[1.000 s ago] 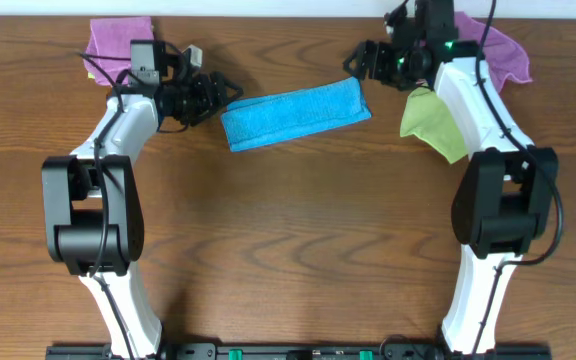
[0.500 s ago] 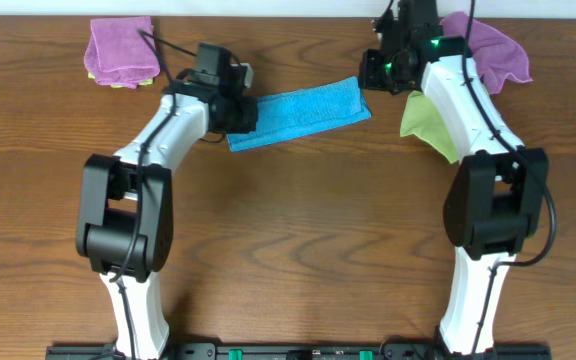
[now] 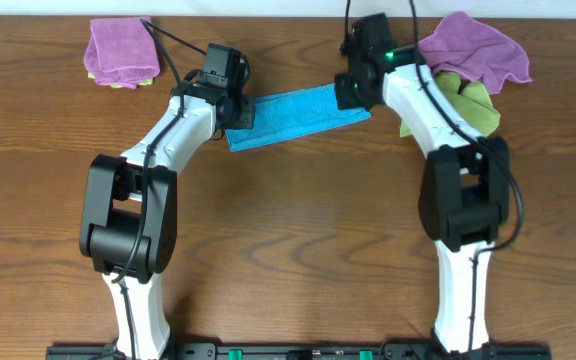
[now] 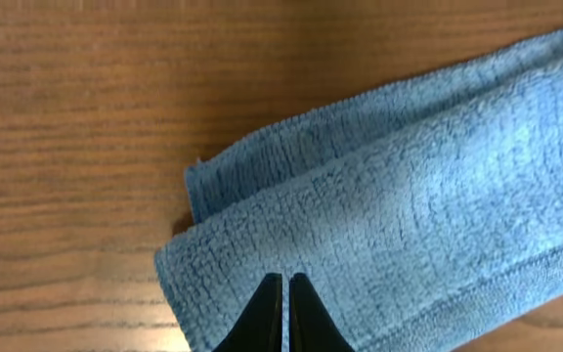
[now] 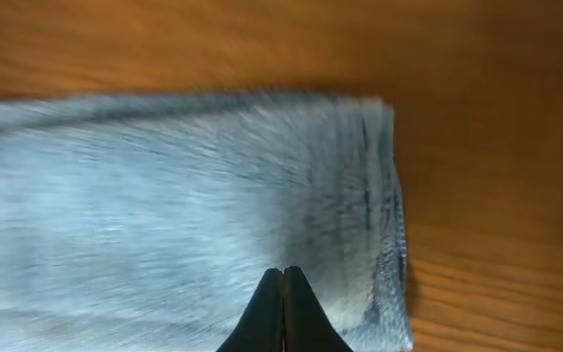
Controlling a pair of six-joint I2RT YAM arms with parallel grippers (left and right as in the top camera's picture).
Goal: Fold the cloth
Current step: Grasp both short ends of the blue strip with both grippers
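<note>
A blue cloth [image 3: 303, 110] is seen folded into a long strip on a brown wooden table [image 3: 298, 240].
A left purple cloth [image 3: 120, 50] is bunched at the far left of the table. The left gripper [image 4: 285, 293] is held over the left end of the blue cloth, with its fingers closed together. The strip is laid slanted between the two arms. The right gripper [image 5: 283, 284] is held over the right end, with its fingers pinched closed. A right purple cloth [image 3: 473, 48] is heaped partly over a yellow-green cloth [image 3: 476, 100].
</note>
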